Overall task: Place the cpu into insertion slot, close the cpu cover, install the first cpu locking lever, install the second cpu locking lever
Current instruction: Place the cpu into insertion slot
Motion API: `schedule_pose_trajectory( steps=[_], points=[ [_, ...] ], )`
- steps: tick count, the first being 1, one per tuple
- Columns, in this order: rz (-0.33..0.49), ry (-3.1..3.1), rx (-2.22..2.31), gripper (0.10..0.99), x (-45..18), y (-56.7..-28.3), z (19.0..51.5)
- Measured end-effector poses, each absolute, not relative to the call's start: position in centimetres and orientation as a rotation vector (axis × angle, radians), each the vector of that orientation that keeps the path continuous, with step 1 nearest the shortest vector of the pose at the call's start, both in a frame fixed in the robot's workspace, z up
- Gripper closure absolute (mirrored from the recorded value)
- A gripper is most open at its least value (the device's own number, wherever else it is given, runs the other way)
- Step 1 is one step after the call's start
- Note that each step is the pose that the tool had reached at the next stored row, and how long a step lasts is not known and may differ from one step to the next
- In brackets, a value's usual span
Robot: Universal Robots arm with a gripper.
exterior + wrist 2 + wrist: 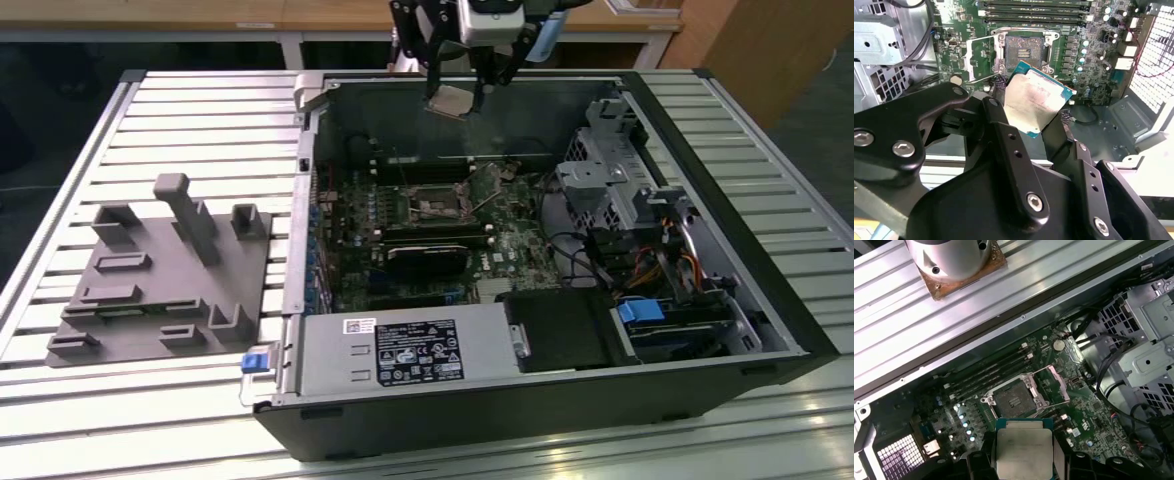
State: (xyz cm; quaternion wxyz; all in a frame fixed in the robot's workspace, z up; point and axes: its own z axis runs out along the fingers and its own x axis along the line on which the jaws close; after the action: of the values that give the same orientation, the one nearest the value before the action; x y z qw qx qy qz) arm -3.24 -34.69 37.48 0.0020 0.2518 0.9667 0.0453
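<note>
The clearest writing sits on the power supply (334,362) at the near end of the open computer case (534,430): a large black label (416,352) with white print and a small white sticker (360,324) to its left, both too small to read. The grey metal top of the cpu (1036,102) carries faint markings that cannot be made out. The case lies on its side on a slatted metal table (200,110) and holds the green motherboard (507,240), a black block (427,257), a silver drive cage (607,170) and loose cables (654,265). A grey fixture (160,280) with moulded pockets and posts rests on the table at the exterior view's left, apart from the case. The gripper (461,95) hangs above the far part of the case with its 2 fingers (999,82) closed on opposite edges of the cpu, which is tilted and clear of the board. Below it, in both wrist views, the insertion slot (1013,401) lies bare, its dark pin field exposed. The cpu cover (1053,385) is swung open and stands tilted up just beside the slot. Long memory slots (989,374) run along the slot's other side.
</note>
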Motion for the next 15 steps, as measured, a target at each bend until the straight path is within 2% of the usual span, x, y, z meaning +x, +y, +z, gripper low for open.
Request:
schedule_pose_trajectory(
  steps=[15],
  points=[
    [0.142,3.004,0.885,0.545,-3.24,-34.69,37.45]
  ],
)
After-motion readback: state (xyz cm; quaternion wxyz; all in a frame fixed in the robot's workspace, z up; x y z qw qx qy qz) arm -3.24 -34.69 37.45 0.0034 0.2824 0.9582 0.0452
